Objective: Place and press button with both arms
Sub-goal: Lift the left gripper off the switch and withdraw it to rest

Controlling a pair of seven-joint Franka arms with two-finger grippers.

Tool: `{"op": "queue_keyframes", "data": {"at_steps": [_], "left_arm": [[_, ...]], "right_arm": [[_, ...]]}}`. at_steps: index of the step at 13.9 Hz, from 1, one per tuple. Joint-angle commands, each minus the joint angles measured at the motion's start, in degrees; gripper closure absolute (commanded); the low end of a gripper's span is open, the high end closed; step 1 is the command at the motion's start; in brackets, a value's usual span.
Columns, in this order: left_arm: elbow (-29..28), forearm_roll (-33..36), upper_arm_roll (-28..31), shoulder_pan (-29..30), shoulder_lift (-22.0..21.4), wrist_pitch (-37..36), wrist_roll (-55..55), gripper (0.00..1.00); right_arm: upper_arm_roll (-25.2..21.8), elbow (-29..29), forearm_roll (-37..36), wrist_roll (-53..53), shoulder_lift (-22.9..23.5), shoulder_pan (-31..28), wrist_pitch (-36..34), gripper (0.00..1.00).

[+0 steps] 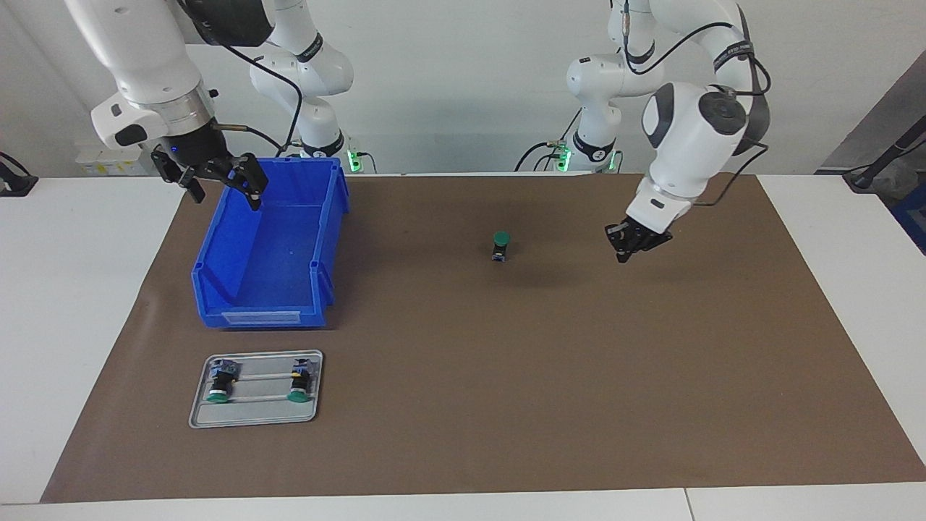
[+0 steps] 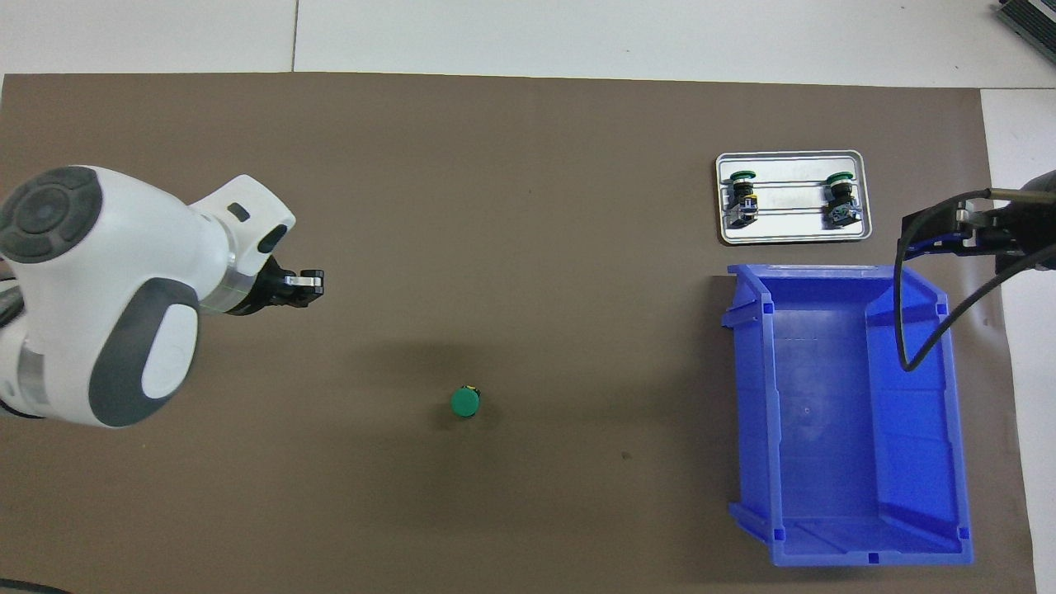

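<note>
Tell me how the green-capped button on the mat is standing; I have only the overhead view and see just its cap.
Observer: The button stands upright on the brown mat, green cap up, black body and blue end beneath.
Operator: Give me the left gripper's height.
Observer: The left gripper hangs shut in the air over the mat, apart from the button, toward the left arm's end.
Operator: Now report the right gripper; it is cut off at my edge.
Observer: The right gripper is open and empty, raised over the rim of the blue bin at the end nearer the metal tray.
</note>
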Motion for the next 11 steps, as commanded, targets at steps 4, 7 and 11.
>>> {"op": "queue_keyframes", "data": {"at_steps": [4,7,11], "left_arm": [[21.9,5.5,-0.9,7.3,3.4,-24.1,7.9,1.00],[32.8,5.8,-1.3,6.7,7.1,-34.1,7.6,1.00],[35.6,8.1,-1.5,4.4,7.2,-36.7,7.1,1.00]], "right_arm": [[0.2,-17.7,0.5,16.6,-7.8,12.1,15.0,0.00],[0.2,-17.7,0.8,26.1,-4.8,19.6,17.3,0.00],[0.2,-17.0,0.7,43.9,4.0,30.6,28.0,0.00]]}}
